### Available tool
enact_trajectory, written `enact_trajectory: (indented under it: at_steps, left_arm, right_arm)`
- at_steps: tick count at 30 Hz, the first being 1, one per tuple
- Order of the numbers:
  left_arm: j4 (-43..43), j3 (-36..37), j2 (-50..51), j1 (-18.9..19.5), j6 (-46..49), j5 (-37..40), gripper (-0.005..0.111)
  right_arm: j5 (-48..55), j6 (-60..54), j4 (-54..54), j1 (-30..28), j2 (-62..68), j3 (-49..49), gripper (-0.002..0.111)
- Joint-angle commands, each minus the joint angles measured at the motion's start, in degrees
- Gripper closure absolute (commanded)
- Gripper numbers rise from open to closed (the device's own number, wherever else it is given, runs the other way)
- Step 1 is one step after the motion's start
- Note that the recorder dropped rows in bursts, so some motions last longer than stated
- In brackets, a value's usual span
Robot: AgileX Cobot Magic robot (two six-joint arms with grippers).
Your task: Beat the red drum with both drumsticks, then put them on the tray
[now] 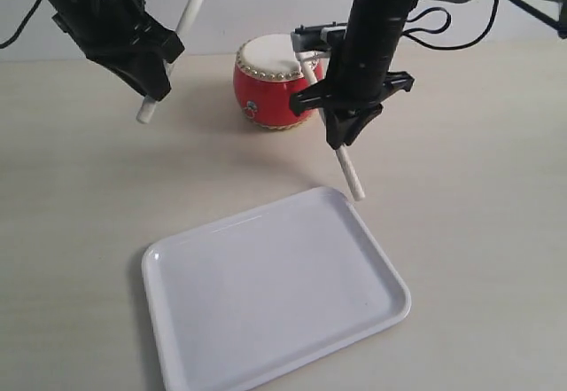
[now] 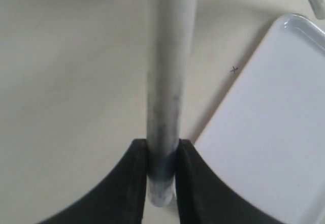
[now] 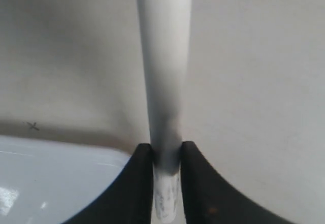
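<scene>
The red drum (image 1: 270, 94) with its cream skin stands upright at the back middle of the table. My left gripper (image 1: 152, 88) hangs to the drum's left, shut on one drumstick (image 1: 197, 1) that slants up and to the right; in the left wrist view that drumstick (image 2: 170, 82) is pinched between the left gripper (image 2: 162, 158) jaws. My right gripper (image 1: 342, 136) is just right of the drum, shut on the other drumstick (image 1: 351, 175), whose lower end points at the tray (image 1: 204, 320). Its upper end lies over the drum's right rim. The right wrist view shows this drumstick (image 3: 163, 71) clamped in the right gripper (image 3: 166, 155).
The white tray lies at the front middle, its far corner just below the right stick's lower end. The tray's rim (image 2: 289, 23) shows in the left wrist view, and a corner of the tray (image 3: 51, 178) in the right wrist view. Black cables trail behind the right arm.
</scene>
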Motion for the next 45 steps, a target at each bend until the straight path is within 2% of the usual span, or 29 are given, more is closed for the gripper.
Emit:
enact_trajectory:
  at_steps: [1,6,9,12,19,22,25,30,34,37,40,41,42,43,45]
  left_arm:
    - [-0.78,-0.42,3.45,-0.58,0.39,-2.03,0.107]
    - [-3.54,-2.89,12.35,-1.8,1.61,0.45,0.107]
    - [-3.82,-7.66,20.71,-2.61,1.89,1.2,0.107]
    - [-3.94,-10.54,23.74,-2.44,0.0,1.2,0.107]
    - [-3.6,-10.7,15.88,-0.65,0.1,1.2,0.107]
    - [-3.6,-10.12,8.75,0.0,-0.03,1.2,0.107]
    - [-2.05,-8.32,5.37,0.0,0.56,1.2,0.107]
    - [-0.56,-1.98,6.08,0.0,0.37,1.2,0.107]
    - [-1.59,-0.67,5.53,0.65,1.46,1.2,0.107]
    - [-5.9,6.96,1.13,2.93,4.61,0.47,0.107]
    - [-6.62,15.96,-4.67,4.45,6.04,-7.09,0.107]
    - [-7.03,21.62,-8.85,5.57,6.32,-12.93,0.107]
    - [-7.03,23.61,-10.44,5.96,6.32,-15.31,0.107]
    - [-7.84,27.7,-13.92,6.91,6.32,-20.09,0.107]
    - [-9.67,31.43,-17.51,7.68,6.32,-24.32,0.107]
  right_arm:
    - [-0.24,-1.45,-1.14,-0.04,-7.14,-0.85,0.108]
    - [-0.24,-1.45,-1.82,-0.05,-13.34,-0.85,0.108]
    - [-0.24,-1.45,-2.25,-0.05,-15.89,-0.85,0.108]
    - [-0.24,-1.45,-3.14,-0.05,-16.3,-0.85,0.108]
    - [-0.24,-2.72,-4.1,-0.05,-12.7,-0.85,0.108]
    - [-0.24,-3.13,-9.04,-0.05,-6.91,-0.85,0.108]
    - [-0.24,-3.13,-9.54,-0.05,-1.55,-0.85,0.108]
    - [-0.24,-3.02,-10.06,-0.05,-0.13,-0.85,0.108]
    - [-0.24,-2.77,-9.54,-0.05,-7.06,-0.56,0.108]
    - [-0.24,-4.64,-9.54,1.13,-15.21,4.34,0.108]
    - [-0.24,-9.52,-10.35,1.76,-20.7,10.44,0.108]
    - [-0.24,-13.22,-10.46,2.48,-23.4,15.28,0.108]
    - [-0.24,-14.65,-10.46,2.95,-24.27,17.7,0.108]
    - [-0.31,-18.72,-10.46,4.63,-25.59,21.61,0.108]
    - [-0.65,-26.74,-10.47,8.62,-26.12,26.06,0.108]
